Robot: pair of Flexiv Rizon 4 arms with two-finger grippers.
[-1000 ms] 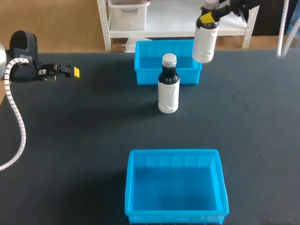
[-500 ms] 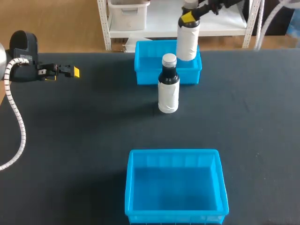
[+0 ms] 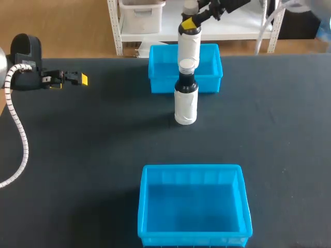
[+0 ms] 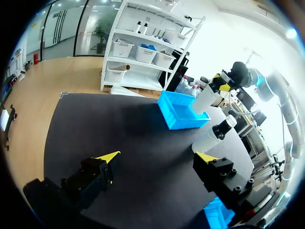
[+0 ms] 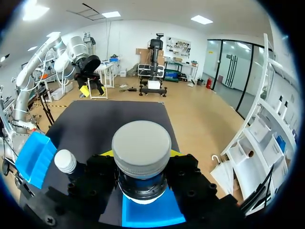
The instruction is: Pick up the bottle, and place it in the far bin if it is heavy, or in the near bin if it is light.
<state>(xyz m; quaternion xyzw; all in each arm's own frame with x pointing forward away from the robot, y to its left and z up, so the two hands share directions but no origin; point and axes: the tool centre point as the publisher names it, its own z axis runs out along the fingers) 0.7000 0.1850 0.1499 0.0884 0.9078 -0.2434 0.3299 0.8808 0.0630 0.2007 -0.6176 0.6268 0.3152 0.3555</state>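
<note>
Head view: my right fingers (image 3: 190,23) are clamped on the neck of the held bottle (image 3: 189,49), one yellow tip on each side just under the cap. It hangs straight down from them, long axis upright, base lowest.

What matters for the coming move is what lies under that base. From above, the bottle's body lines up with the far bin (image 3: 155,57), and in the right wrist view bright blue shows directly beneath the bottle, between my fingers. I judge I am over the bin's inside and not its wall, with the base clear of the floor. How high, I cannot tell.

A standing bottle (image 3: 186,101) sits upright on the counter (image 3: 93,144) just in front of the far bin, on the nearer side. Its cap seems to meet my bottle's base from above, but the right wrist view shows it off to one side, apart. The near bin (image 3: 191,168) is well apart, toward me.

My left fingers (image 3: 75,78) are spread wide with nothing between them, far off at the counter's left, so the right arm alone is placed for the drop.
</note>
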